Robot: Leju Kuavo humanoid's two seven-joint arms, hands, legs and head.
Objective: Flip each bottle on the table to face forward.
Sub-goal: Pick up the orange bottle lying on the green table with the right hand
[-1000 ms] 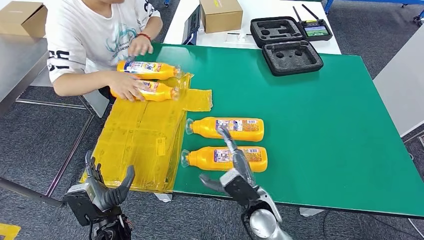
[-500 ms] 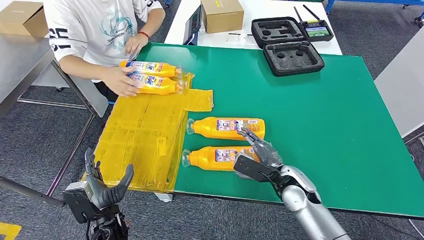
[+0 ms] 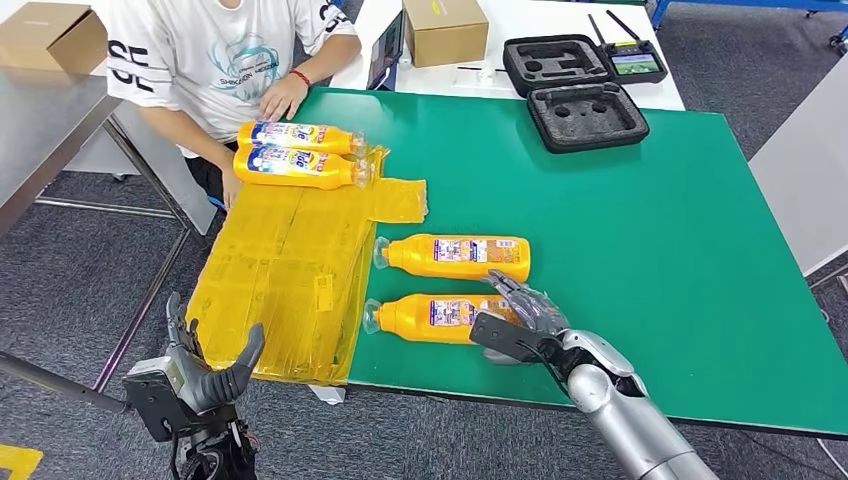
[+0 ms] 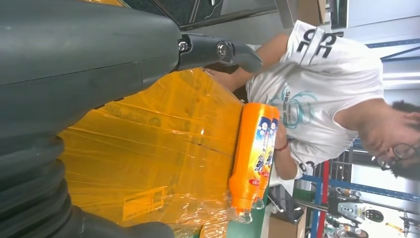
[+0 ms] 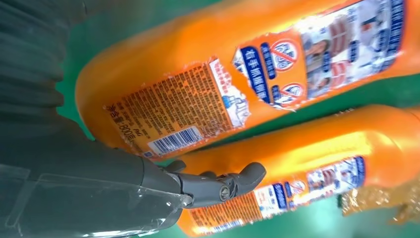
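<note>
Two orange bottles lie on their sides on the green table (image 3: 640, 250), necks pointing left: a far bottle (image 3: 455, 256) and a near bottle (image 3: 435, 317). Both show back labels with a barcode (image 5: 173, 141). My right hand (image 3: 518, 320) lies over the near bottle's base end, fingers spread on top and thumb (image 5: 218, 186) on the near side, not closed round it. My left hand (image 3: 200, 375) hangs open above the table's front left corner. Two more orange bottles (image 3: 298, 137) (image 3: 295, 166) lie side by side on the yellow sheet, front labels up.
A yellow plastic sheet (image 3: 280, 270) covers the table's left end. A person (image 3: 230, 50) sits at the far left corner with one hand (image 3: 282, 98) on the table. Black foam cases (image 3: 585, 115), a cardboard box (image 3: 442, 28) and a controller (image 3: 632, 60) stand at the back.
My right hand has swung from the table's front edge onto the near bottle's base end. The person has set the two far bottles straight and drawn their hands off them.
</note>
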